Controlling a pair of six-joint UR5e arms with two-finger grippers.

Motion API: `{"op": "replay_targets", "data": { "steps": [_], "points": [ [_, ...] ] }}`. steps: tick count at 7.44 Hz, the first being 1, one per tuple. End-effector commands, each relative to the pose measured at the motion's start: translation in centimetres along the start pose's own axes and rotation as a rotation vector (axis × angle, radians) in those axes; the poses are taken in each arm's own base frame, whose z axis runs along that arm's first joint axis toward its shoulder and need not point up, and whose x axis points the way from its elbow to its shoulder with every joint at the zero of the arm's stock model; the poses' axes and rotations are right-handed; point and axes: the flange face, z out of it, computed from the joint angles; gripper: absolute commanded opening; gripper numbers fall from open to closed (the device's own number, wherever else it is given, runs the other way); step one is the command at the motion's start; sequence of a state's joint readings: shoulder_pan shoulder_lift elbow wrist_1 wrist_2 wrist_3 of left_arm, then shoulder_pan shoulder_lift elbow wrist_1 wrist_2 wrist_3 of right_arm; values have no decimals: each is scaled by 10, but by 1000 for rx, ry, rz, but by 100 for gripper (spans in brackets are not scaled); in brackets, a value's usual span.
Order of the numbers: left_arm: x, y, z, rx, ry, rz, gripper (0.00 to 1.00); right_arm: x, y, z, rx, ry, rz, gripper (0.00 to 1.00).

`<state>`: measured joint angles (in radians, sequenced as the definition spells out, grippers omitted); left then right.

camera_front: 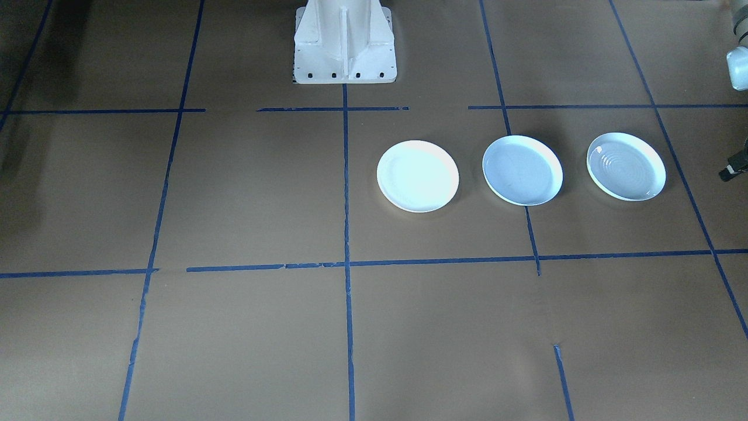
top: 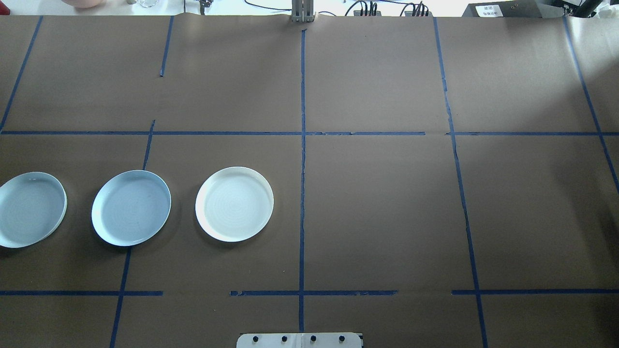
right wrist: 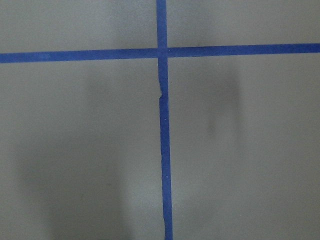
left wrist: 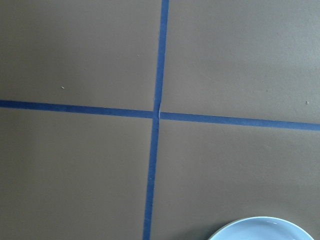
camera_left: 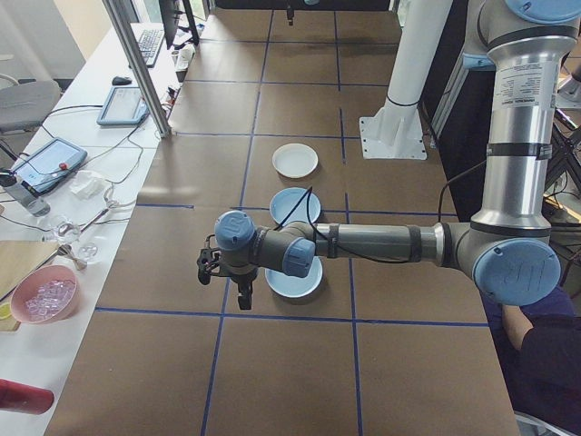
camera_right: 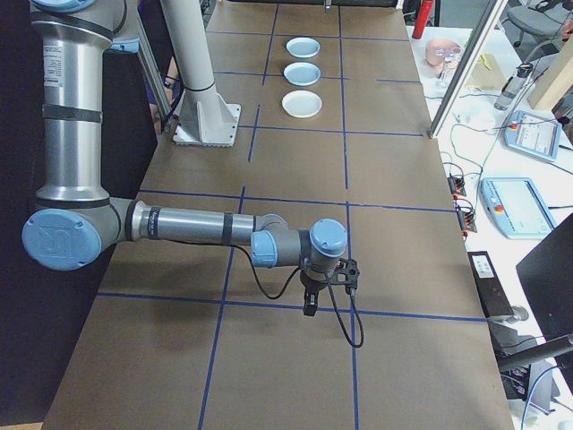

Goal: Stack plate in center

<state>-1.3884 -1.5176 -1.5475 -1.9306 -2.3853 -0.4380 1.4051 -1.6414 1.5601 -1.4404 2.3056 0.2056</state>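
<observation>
I see brown paper (top: 377, 212) over the table, gridded with blue tape (top: 302, 193). Along the side bench in my left view: pink bowl (camera_left: 44, 295) with clear cubes inside, red bottle (camera_left: 23, 397) standing upright, two tablets (camera_left: 124, 105), keyboard (camera_left: 148, 43). Right view shows the same two tablets beside cables (camera_right: 461, 210), plus a metal post (camera_right: 458, 72).
</observation>
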Motion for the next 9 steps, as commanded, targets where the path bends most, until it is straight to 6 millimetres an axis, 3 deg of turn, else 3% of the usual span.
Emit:
{"op": "replay_targets", "data": {
  "steps": [1,3,5,9],
  "points": [
    [-4,44,31,23,37,-17,100,-1,0,0,-1,0,-1,100],
    [18,60,70,-16,49,-45,100,0,0,0,0,0,0,100],
    [20,72,101,-14,37,-53,100,0,0,0,0,0,0,100],
    [18,80,123,-49,14,-43,100,0,0,0,0,0,0,100]
  ]
}}
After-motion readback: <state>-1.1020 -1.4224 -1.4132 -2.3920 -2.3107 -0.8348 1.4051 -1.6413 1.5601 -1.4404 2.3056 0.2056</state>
